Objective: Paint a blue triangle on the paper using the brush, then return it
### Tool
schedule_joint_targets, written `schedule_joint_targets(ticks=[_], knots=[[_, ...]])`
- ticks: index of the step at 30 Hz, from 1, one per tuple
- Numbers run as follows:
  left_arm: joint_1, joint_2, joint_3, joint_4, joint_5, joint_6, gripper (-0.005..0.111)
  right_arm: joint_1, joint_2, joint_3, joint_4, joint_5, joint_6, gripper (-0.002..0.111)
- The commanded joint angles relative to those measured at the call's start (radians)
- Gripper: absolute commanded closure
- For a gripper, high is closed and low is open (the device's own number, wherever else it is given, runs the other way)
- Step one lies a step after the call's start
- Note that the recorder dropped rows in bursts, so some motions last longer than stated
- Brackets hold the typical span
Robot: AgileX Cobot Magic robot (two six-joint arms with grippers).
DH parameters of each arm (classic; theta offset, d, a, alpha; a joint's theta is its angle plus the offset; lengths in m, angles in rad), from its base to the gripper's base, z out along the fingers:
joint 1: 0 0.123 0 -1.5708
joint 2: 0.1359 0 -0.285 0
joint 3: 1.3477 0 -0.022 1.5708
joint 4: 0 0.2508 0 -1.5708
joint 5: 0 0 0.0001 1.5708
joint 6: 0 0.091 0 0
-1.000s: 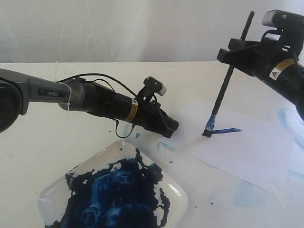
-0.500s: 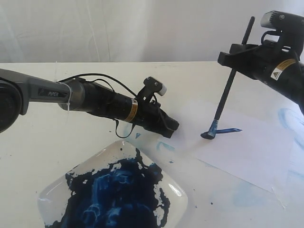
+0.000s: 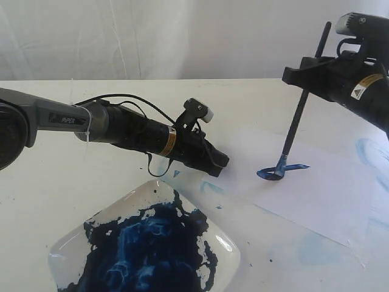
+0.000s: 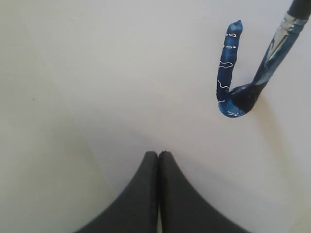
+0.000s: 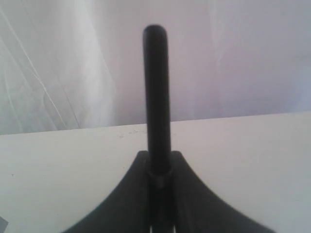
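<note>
The painting step is under way. The right arm's fingers (image 5: 126, 204) are clamped around the upper handle of the long, thin black paintbrush (image 3: 298, 118), which stands steeply tilted with its blue-stained bristles pressed onto the thin white rectangular sheet of paper (image 3: 322, 201) lying on the cream counter (image 3: 48, 182). Of the blue triangle (image 3: 285, 168) only one thick, uneven dark stroke and a hooked corner are down, and the bristles sit right at that hook, so I judge the brush is turning into its second side. The left arm's fingers (image 4: 141, 204) are closed together on nothing, low at the paper's edge near the stroke; whether they press the sheet I cannot tell. The clear square dish of dark blue paint (image 3: 226, 242) sits well apart, toward the camera. Next, the bristles should be drawn away from the corner at an angle, with steady light contact so the thin sheet does not drag, then swung back to close the outline before the brush is returned.
</note>
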Motion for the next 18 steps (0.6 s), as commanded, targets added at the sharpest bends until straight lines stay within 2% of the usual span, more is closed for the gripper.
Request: schedule_joint_targets(ticks=[1,18], knots=[[0.003,0.001,0.001,0.018,-0.001,-0.004,0.107,-0.002,-0.024,0.005,0.029,0.056,-0.101,0.108],[0.003,0.001,0.001,0.018,-0.022,-0.004,0.107,-0.007,-0.065,0.005,0.089,0.165,-0.218,0.108]])
